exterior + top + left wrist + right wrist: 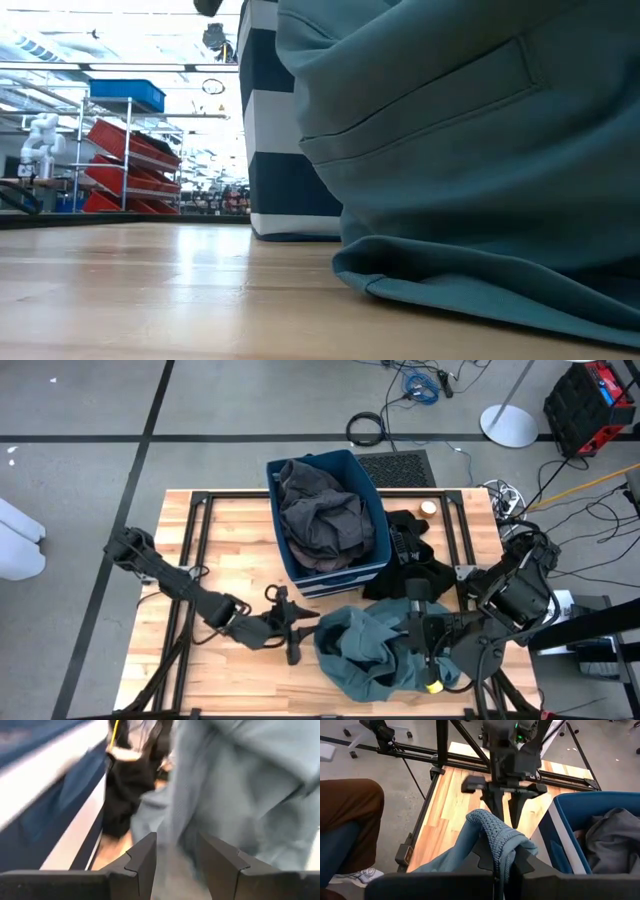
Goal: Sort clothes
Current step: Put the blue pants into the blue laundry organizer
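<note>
— Wooden surface (230,520), what's on it?
— 1 grey-green garment (365,650) heaped at the front edge, 1 black garment (405,565) behind it, and 1 dark grey garment (320,510) inside the navy bin (375,525).
— And the 2 grippers?
— The right gripper (500,862) has its fingers clamped on the grey-green garment's ribbed hem. The left gripper (300,630) sits just beside that heap, fingers (142,862) parted narrowly, holding nothing.
— Anything in the way?
— The bin stands right behind the heap.

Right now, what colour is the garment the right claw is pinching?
Grey-green, almost teal: the garment in the right gripper shows best in the right wrist view.
</note>
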